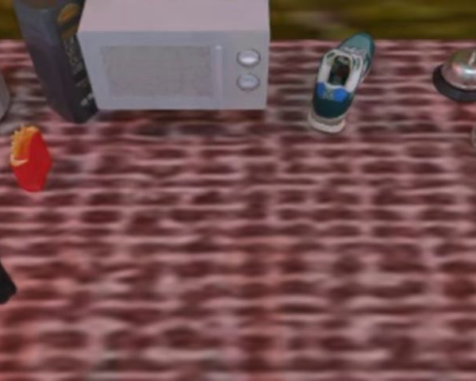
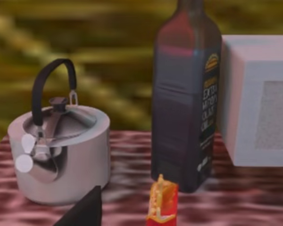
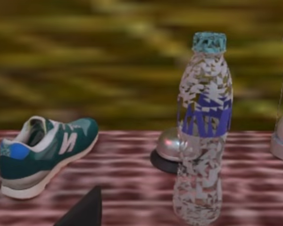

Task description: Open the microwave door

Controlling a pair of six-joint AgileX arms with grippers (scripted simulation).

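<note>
Though shut, door far fr. L-gripper

Table has a blotchy red-and-pink woven-looking top. Sitting on it: big light-grey microwave, tall dark oil bottle, steel kettle, red fries carton, teal sneaker, silver desk bell, clear plastic water bottle.

- The top view looks down from above on the red-and-white mottled counter, with the large light-grey boxy microwave along the frame's upper edge.
- The left wrist view looks low and level across the counter at the tall dark glass bottle and red carton of fries, both shared with the top view's upper left.
- The right wrist view, equally low, faces the teal-and-white sneaker and silver call bell, shared with the top view's upper right.
</note>
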